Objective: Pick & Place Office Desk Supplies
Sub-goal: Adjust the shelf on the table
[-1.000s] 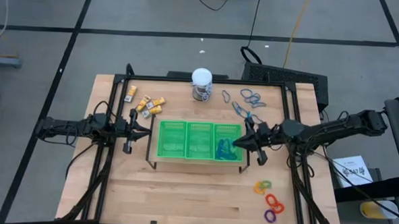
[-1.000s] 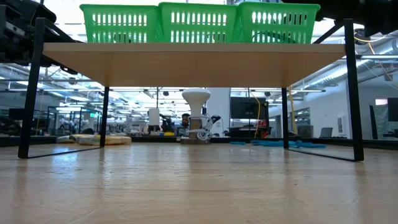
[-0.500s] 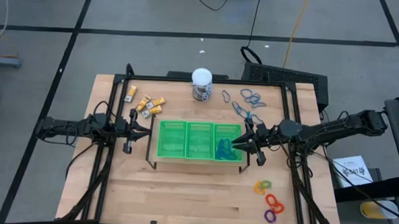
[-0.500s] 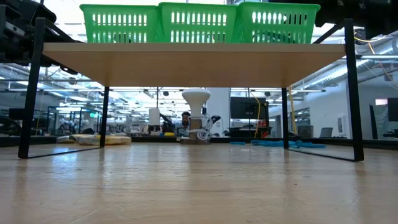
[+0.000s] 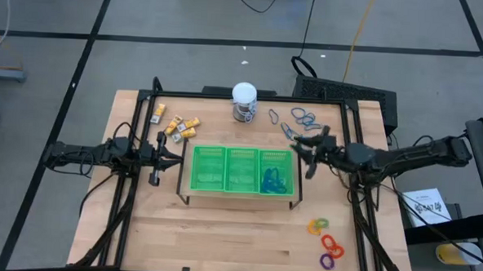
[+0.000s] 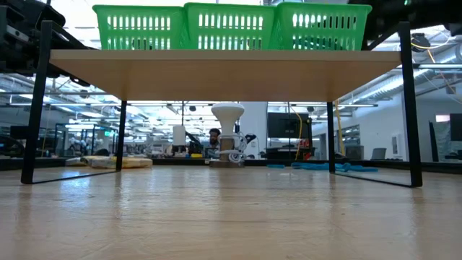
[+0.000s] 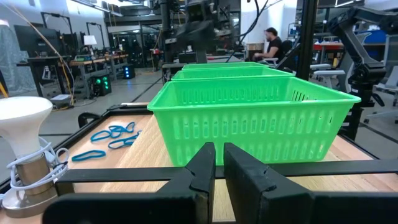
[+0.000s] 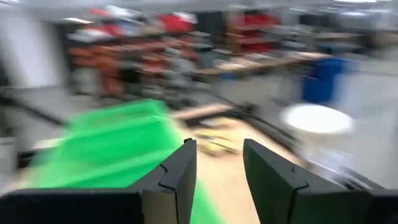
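Workshop table (image 5: 220, 241): wooden, carrying everything.
Green tray (image 5: 242, 169): mid-table on a raised stand; right compartment already holds blue loops (image 5: 274, 183).
Right gripper (image 5: 304, 150): empty, jaws parted, near tray's far right corner.
Left gripper (image 5: 169, 158): closed, beside tray's left end.
Loose loops (image 5: 306, 117): far right edge.
Risk: thin flat loops may slip the pinch.
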